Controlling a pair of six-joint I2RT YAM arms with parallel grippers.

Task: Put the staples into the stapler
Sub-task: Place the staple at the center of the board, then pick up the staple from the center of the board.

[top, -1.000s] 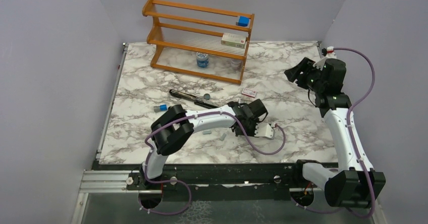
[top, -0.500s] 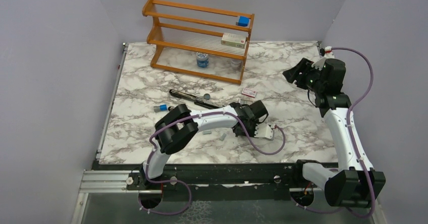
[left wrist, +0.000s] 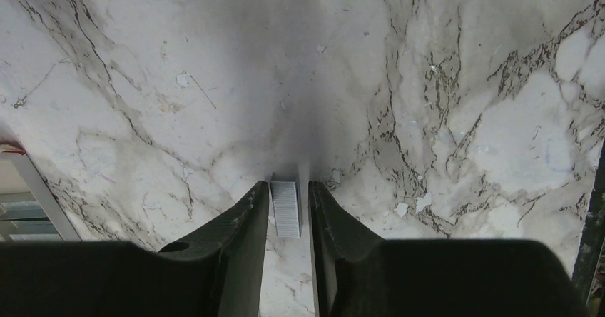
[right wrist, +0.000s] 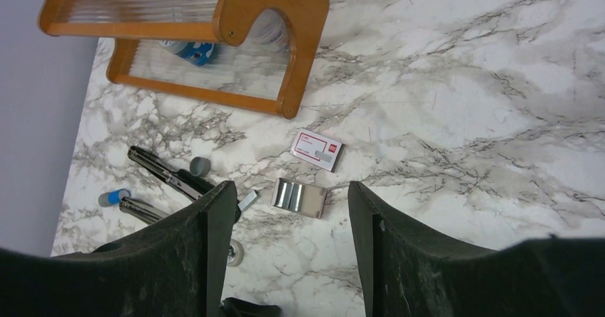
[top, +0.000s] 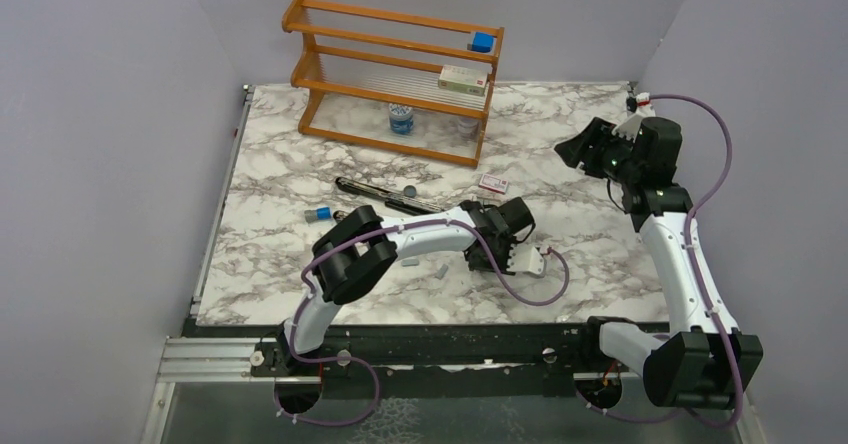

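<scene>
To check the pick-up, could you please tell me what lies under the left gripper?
A short strip of staples lies on the marble table between the left gripper's jaws; anything beneath the jaws themselves is covered.

Rack [top: 395,74] standing at upper centre of the top view, stapler [top: 385,194] lying in front of it, small box [top: 493,184] sitting further right in frame, staples [left wrist: 286,208] lying on the table [left wrist: 428,81] between the left gripper [left wrist: 287,188] fingers.

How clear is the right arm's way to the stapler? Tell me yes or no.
Probably yes. The right gripper hangs open and empty, and the stapler lies partly covered to its left. The left arm stretches close along the stapler's near side, so room is tight.
</scene>
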